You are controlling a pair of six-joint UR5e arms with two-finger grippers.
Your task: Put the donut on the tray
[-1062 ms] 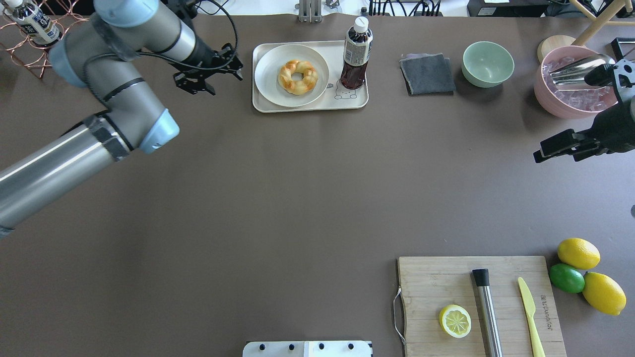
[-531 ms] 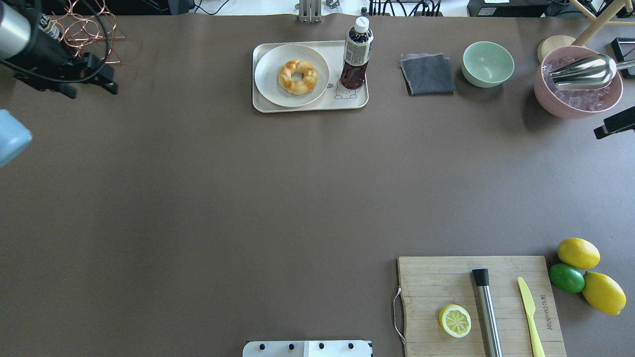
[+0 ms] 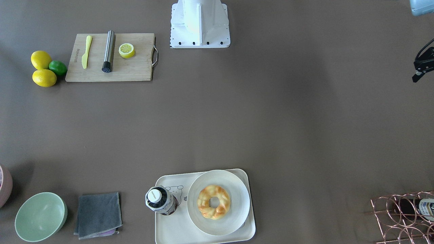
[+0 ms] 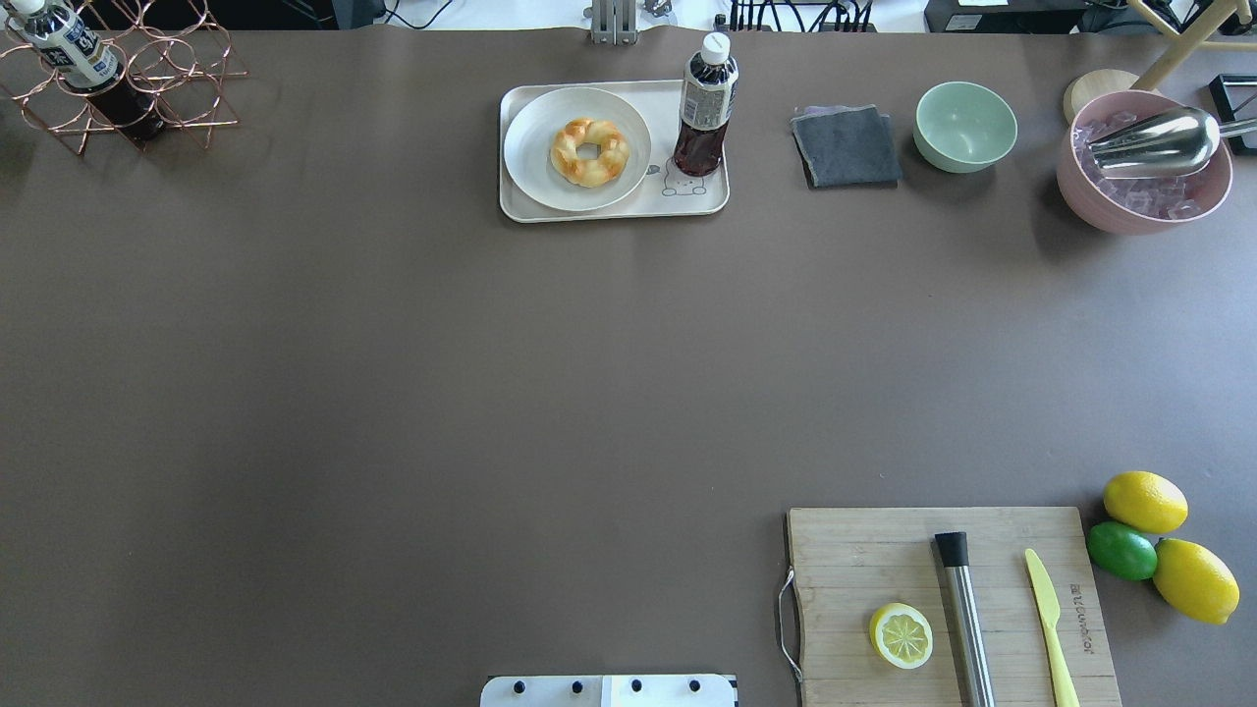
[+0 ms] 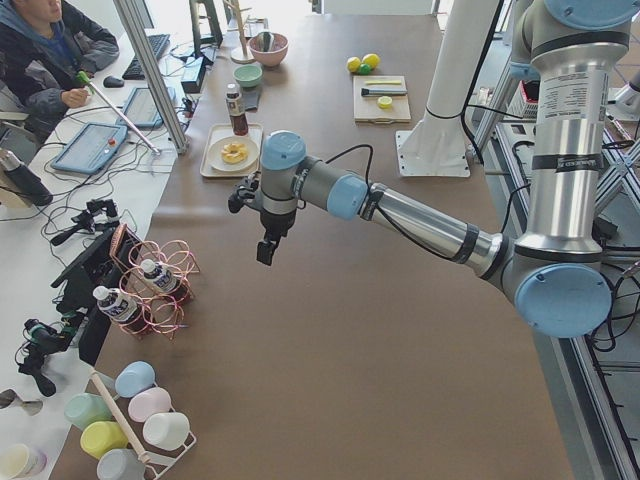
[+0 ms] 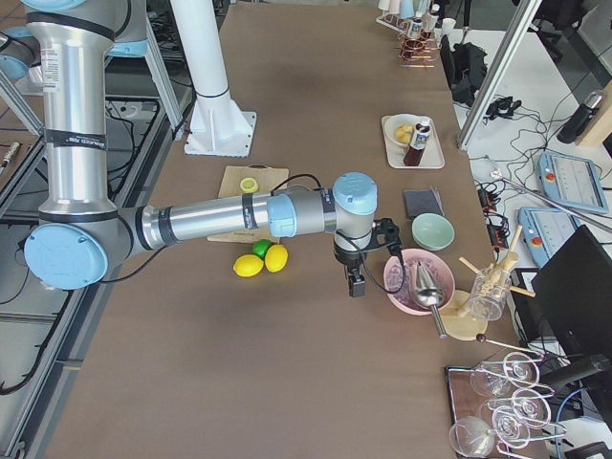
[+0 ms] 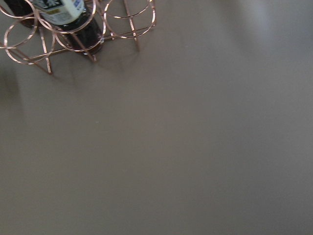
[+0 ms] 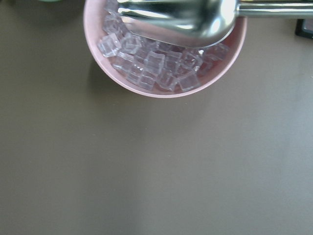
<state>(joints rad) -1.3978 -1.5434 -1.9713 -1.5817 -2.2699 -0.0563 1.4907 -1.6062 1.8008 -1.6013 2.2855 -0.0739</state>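
Note:
The donut (image 4: 590, 152), a golden twisted ring, lies on a round white plate (image 4: 535, 137) that sits on the cream tray (image 4: 614, 210) at the table's far middle. It also shows in the front-facing view (image 3: 214, 202), on the tray (image 3: 203, 238). Neither gripper shows in the overhead view. My left gripper (image 5: 265, 246) hangs over bare table well to the left of the tray; only a fragment shows at the front-facing view's right edge (image 3: 419, 69), and I cannot tell its state. My right gripper (image 6: 356, 283) hangs beside the pink ice bowl; I cannot tell its state.
A dark drink bottle (image 4: 705, 108) stands on the tray's right part. A copper wire rack (image 4: 147, 88) holds a bottle at far left. A grey cloth (image 4: 847, 145), green bowl (image 4: 965, 126) and pink ice bowl (image 4: 1080, 187) with scoop line the far right. A cutting board (image 4: 854, 570) is near right.
Both arms have drawn back out of the overhead view, the left one to the left, the right one to the right. The donut, plate and tray have not moved.

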